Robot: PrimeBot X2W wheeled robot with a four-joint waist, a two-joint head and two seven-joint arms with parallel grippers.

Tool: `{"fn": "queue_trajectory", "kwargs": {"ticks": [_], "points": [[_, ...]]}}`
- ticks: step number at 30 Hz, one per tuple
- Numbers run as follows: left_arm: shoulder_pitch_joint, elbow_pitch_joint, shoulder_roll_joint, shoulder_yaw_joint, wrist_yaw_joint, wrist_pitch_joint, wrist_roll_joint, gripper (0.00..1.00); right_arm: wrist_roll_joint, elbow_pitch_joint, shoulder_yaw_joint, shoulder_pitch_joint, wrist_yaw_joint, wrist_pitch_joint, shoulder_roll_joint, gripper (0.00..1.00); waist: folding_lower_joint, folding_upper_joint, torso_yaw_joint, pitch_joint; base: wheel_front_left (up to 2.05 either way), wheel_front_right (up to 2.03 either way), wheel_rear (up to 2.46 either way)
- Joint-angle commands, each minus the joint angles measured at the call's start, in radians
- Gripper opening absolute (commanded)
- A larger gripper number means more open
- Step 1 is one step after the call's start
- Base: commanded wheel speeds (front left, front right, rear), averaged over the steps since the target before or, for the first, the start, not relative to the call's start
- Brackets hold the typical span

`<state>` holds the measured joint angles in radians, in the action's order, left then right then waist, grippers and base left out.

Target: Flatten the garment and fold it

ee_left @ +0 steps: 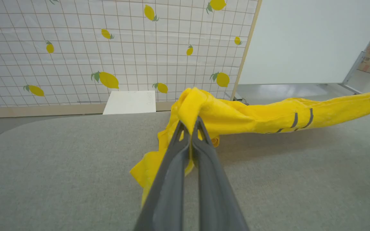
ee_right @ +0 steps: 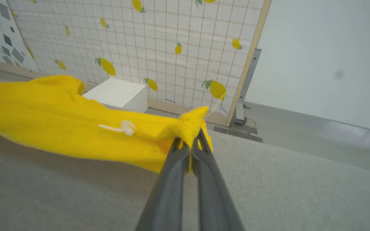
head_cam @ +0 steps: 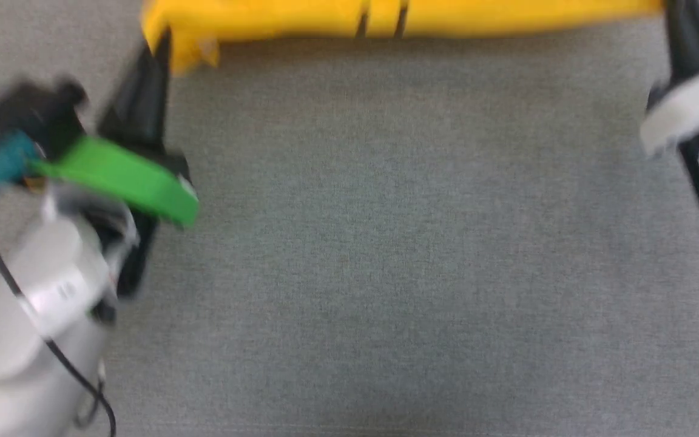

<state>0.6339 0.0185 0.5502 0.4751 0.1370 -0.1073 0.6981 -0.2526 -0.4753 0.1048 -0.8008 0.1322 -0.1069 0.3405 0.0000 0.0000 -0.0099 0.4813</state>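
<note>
**Garment** — yellow shirt, bunched into a long band and strung between both grippers along the far edge of the head view. The mid-span hangs clear of the grey surface, with shadow beneath. A loose end droops toward the surface beside the left gripper. Two black stripes sit near the middle. A small white bit on the cloth is perhaps a tag — too blurred to say.

**Left gripper**: fingers pinched tight on one bunched end.

**Right gripper**: fingers clamped on the opposite end.

**Backdrop:** lemon-print grid panel, with a white block at its foot.
</note>
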Motion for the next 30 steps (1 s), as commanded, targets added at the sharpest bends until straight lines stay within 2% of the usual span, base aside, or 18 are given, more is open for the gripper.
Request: {"fn": "queue_trajectory", "kwargs": {"ticks": [1,4,8,17,24,30], "points": [[-0.062,0.013,0.004,0.006,0.023,-0.007,0.004,0.0,-0.016,0.046,-0.02,0.073,-0.002,0.02,-0.002,0.0,0.0,0.0,-0.003,-0.064,0.0,0.0,0.0],[-0.177,0.016,0.005,0.032,0.06,-0.016,-0.001,0.0,-0.031,0.134,-0.06,0.221,-0.002,0.065,-0.023,0.0,0.0,0.0,-0.004,-0.11,0.0,0.0,0.0],[-0.303,-0.004,-0.012,0.06,0.084,-0.024,0.024,0.0,-0.037,0.212,-0.114,0.384,-0.002,0.103,-0.066,0.0,0.0,0.0,0.001,-0.167,0.0,0.0,0.0],[-0.537,-0.036,-0.052,0.08,0.111,-0.054,0.113,0.0,-0.034,0.295,-0.187,0.677,-0.002,0.199,-0.174,0.0,0.0,0.0,0.017,-0.304,0.0,0.0,0.0],[-0.678,-0.029,-0.012,0.142,0.082,0.046,0.177,0.0,-0.057,0.379,-0.225,0.885,-0.002,0.304,-0.228,0.0,0.0,0.0,0.024,-0.409,0.0,0.0,0.0],[-0.766,0.023,0.031,0.161,0.091,0.111,0.22,0.0,-0.077,0.47,-0.254,1.02,-0.002,0.409,-0.253,0.0,0.0,0.0,0.021,-0.473,0.0,0.0,0.0]]}}
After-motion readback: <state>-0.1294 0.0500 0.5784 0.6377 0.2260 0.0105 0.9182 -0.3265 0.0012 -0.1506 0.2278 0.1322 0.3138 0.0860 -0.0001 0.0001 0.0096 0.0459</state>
